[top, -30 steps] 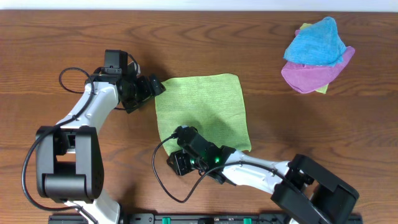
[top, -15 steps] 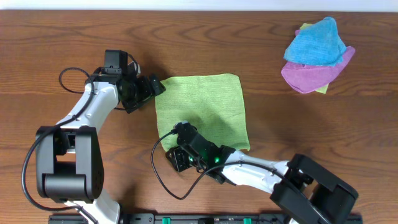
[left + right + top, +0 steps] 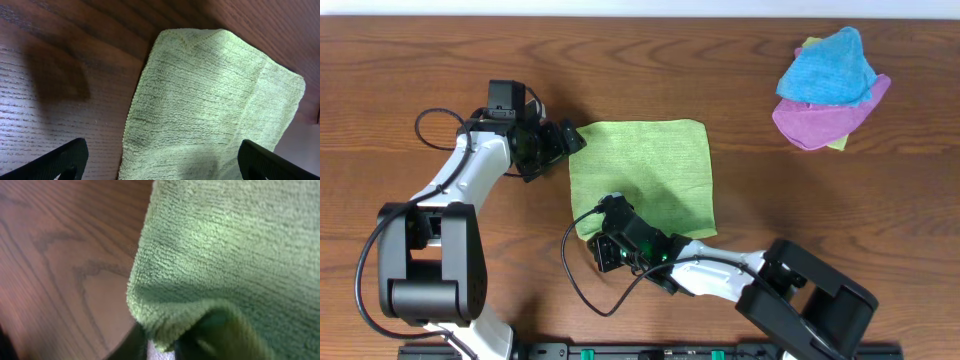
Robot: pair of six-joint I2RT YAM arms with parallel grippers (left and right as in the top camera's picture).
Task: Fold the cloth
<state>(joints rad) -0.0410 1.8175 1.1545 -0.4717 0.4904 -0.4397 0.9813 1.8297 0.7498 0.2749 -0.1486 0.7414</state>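
Table: a dark brown wood-grain table [image 3: 880,230] fills the overhead view, with a pale strip along its far edge.
Arms: the white-and-black left arm [image 3: 470,180] reaches in from the left; the right arm [image 3: 720,275] comes in low from the near edge.
Cloth: the lime-green square microfibre cloth [image 3: 650,170] lies near the table's middle, between the two grippers.
Cloth's look: fine ribbed pile, mostly flat; its near-left corner is raised and bunched, and the near edge runs slanted.
Pile: a crumpled bright blue cloth [image 3: 825,70] sits on a purple cloth [image 3: 820,122] at the far right, well apart.
Left gripper: the left gripper [image 3: 570,143] sits just beside the cloth's far-left corner, spread wide, holding nothing.
Right gripper: the right gripper [image 3: 603,245] is closed on the raised near-left corner.
Hard to see: in the right wrist view the cloth drapes over the fingers [image 3: 200,335], leaving only a dark patch; the left wrist view cuts off its fingertips at the bottom corners.
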